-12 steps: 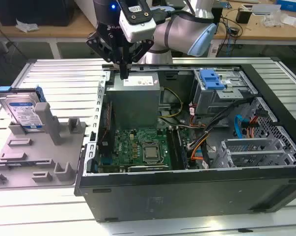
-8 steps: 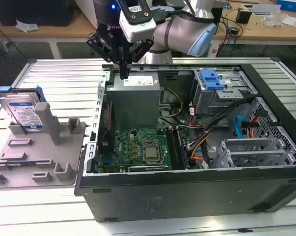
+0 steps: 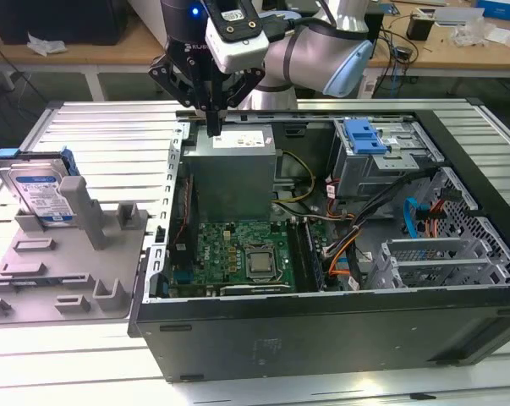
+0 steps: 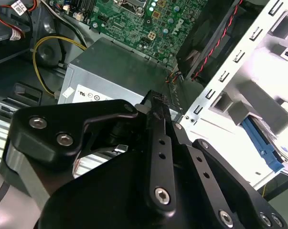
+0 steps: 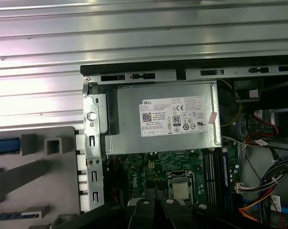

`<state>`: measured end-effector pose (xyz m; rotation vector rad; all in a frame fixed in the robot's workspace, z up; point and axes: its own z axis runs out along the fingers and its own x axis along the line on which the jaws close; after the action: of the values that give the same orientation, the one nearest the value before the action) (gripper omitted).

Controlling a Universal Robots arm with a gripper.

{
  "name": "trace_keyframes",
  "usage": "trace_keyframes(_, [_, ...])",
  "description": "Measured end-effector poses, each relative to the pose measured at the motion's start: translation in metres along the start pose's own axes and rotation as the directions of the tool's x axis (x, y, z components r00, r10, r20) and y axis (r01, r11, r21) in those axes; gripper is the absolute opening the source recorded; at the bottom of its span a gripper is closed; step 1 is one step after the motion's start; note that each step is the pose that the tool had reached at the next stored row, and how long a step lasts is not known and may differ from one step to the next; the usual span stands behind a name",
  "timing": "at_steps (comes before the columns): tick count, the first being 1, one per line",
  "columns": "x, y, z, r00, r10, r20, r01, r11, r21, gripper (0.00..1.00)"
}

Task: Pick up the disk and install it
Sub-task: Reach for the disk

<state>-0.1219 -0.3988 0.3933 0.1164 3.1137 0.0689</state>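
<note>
**A:** Starting from the exterior view's left, where is the disk?

**B:** The disk (image 3: 40, 190) stands almost upright, leaning a little, in a slot of the grey holder (image 3: 77, 254). The holder lies on the slatted metal table (image 3: 111, 139). The label of the disk faces the camera, and blue rails run along its edges. Nothing touches it.

**A:** And the gripper?

**B:** The gripper (image 3: 213, 127) is well apart from the disk, further to the right. It points straight down over the power-supply box (image 3: 229, 173), near the wall of the open computer case (image 3: 322, 338). I cannot tell if the tip touches the box.

**A:** How are its fingers?

**B:** They are pressed together, with nothing between them. In the second wrist view the fingertips (image 4: 155, 98) form one narrow tip.

**A:** What is more to the right?

**B:** A green motherboard (image 3: 229, 254) lies beside the box. Then comes a grey drive cage (image 3: 381, 169) with a blue bracket (image 3: 364, 135) on top, and bundles of cables (image 3: 364, 228) near it.
</note>
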Motion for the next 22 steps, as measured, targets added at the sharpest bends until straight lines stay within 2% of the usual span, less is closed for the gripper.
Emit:
trace_keyframes(3, [0.0012, -0.0001, 0.0000, 1.0000, 0.000, 0.0001, 0.000, 1.0000, 0.0000, 0.11])
trace_keyframes(4, [0.0046, 0.0002, -0.0001, 1.0000, 0.000, 0.0000, 0.000, 1.0000, 0.0000, 0.11])
trace_keyframes(5, [0.0107, 0.0013, -0.0002, 1.0000, 0.001, 0.0001, -0.001, 1.0000, 0.0000, 0.11])
trace_keyframes(14, [0.0415, 0.0075, -0.0007, 1.0000, 0.003, 0.0001, -0.003, 1.0000, 0.0001, 0.11])
trace_keyframes(16, [0.0536, 0.0094, -0.0007, 1.0000, 0.004, 0.0002, -0.004, 1.0000, 0.0004, 0.11])
trace_keyframes(19, [0.0639, 0.0110, -0.0007, 1.0000, 0.004, 0.0002, -0.004, 1.0000, 0.0008, 0.11])
trace_keyframes(21, [0.0756, 0.0133, -0.0007, 1.0000, 0.004, 0.0002, -0.004, 1.0000, 0.0010, 0.11])
trace_keyframes(22, [0.0791, 0.0142, -0.0006, 1.0000, 0.004, 0.0003, -0.004, 1.0000, 0.0010, 0.11])
